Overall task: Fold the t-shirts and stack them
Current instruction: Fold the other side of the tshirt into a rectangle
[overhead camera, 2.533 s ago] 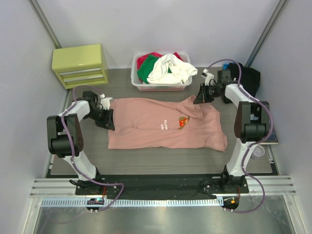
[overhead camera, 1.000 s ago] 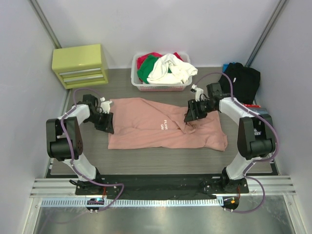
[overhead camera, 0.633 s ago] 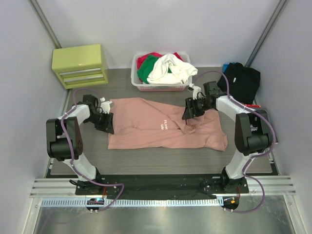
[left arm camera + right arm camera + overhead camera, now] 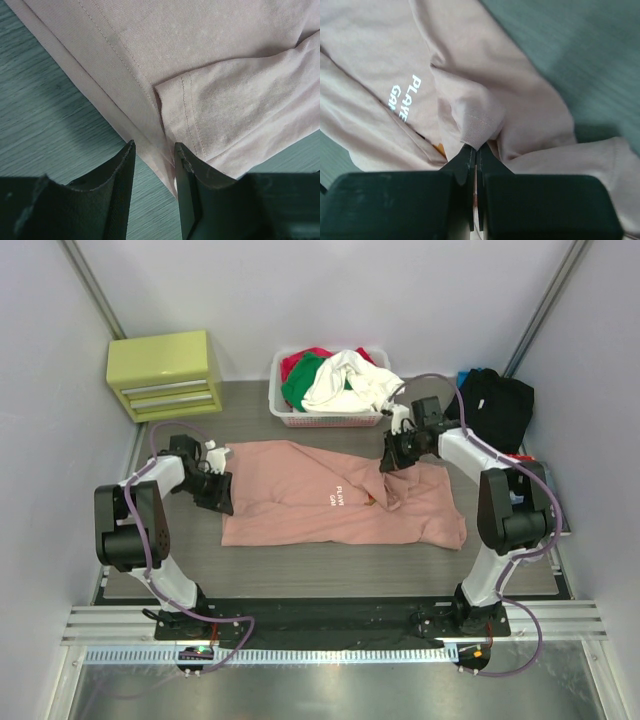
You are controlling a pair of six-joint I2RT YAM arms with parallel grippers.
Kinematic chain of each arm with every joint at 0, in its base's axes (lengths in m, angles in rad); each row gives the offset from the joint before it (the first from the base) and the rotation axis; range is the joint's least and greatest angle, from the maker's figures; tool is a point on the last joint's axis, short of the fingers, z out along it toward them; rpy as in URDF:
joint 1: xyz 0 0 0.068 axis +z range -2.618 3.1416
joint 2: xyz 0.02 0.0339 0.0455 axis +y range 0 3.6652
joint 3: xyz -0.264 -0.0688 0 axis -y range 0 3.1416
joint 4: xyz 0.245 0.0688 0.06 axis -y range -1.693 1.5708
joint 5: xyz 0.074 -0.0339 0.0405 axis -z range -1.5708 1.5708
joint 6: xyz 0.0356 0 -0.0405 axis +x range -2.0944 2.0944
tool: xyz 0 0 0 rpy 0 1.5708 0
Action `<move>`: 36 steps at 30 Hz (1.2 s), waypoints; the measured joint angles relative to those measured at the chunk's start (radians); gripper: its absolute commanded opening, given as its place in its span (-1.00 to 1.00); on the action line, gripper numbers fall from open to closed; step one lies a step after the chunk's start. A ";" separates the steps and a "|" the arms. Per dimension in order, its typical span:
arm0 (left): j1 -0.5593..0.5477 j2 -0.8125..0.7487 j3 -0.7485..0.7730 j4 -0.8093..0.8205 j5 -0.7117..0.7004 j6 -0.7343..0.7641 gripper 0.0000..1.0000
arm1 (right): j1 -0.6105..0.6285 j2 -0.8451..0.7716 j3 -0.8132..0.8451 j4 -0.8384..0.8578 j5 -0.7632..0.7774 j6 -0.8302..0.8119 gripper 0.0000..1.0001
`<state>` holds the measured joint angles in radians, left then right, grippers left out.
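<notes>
The salmon-pink t-shirt [image 4: 300, 505] lies spread across the middle of the table, white text on its chest. My right gripper [image 4: 388, 462] is over its upper right part, and in the right wrist view that gripper [image 4: 476, 149] is shut on the shirt's sleeve hem [image 4: 477, 125], bunching the cloth up. My left gripper [image 4: 220, 495] sits at the shirt's left edge. In the left wrist view its jaws [image 4: 154, 150] stand apart, with the shirt's hem [image 4: 150, 145] lying between them against the right finger. The black t-shirt [image 4: 500, 405] is heaped at the back right.
A white basket [image 4: 330, 418] piled with white, green and red clothes stands at the back centre. A yellow-green drawer unit [image 4: 165, 375] sits at the back left. White walls close in on both sides.
My right gripper has shut on the pink shirt's sleeve hem and drawn it slightly toward the back, puckering the cloth and covering part of the chest print. The left arm has not moved.
</notes>
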<state>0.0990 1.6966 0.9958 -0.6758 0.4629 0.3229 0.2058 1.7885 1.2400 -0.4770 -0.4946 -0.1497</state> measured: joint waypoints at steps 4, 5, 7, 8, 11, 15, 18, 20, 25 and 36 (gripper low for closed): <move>-0.001 -0.013 -0.013 0.006 -0.005 0.005 -0.23 | -0.001 0.000 0.082 -0.017 0.019 -0.019 -0.98; -0.001 -0.016 -0.016 0.006 -0.009 0.006 -0.23 | -0.001 0.000 0.093 -0.019 0.022 -0.023 -0.98; -0.001 -0.025 -0.024 0.006 -0.015 0.010 -0.23 | -0.001 -0.006 0.106 -0.029 0.026 -0.031 -0.98; -0.001 -0.027 -0.025 0.006 -0.016 0.012 -0.23 | -0.001 -0.011 0.107 -0.037 0.027 -0.034 -0.98; 0.000 -0.029 -0.028 0.006 -0.018 0.018 -0.23 | -0.001 -0.034 0.106 -0.077 0.031 -0.044 -0.98; -0.001 -0.029 -0.028 0.006 -0.018 0.021 -0.23 | -0.005 -0.103 0.084 -0.108 0.040 -0.060 -0.98; -0.001 -0.029 -0.028 0.006 -0.018 0.022 -0.23 | -0.012 -0.184 0.051 -0.138 0.041 -0.067 -0.98; 0.000 -0.029 -0.028 0.006 -0.018 0.023 -0.23 | -0.019 -0.228 0.036 -0.155 0.040 -0.072 -0.98; -0.001 -0.028 -0.028 0.006 -0.018 0.023 -0.23 | -0.051 -0.288 0.022 -0.212 0.045 -0.097 -0.98; -0.001 -0.028 -0.028 0.006 -0.017 0.026 -0.24 | -0.172 -0.327 0.002 -0.366 0.046 -0.166 -0.98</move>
<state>0.0982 1.6688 0.9680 -0.6701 0.4461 0.3485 0.0334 1.4612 1.2423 -0.8433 -0.4484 -0.3153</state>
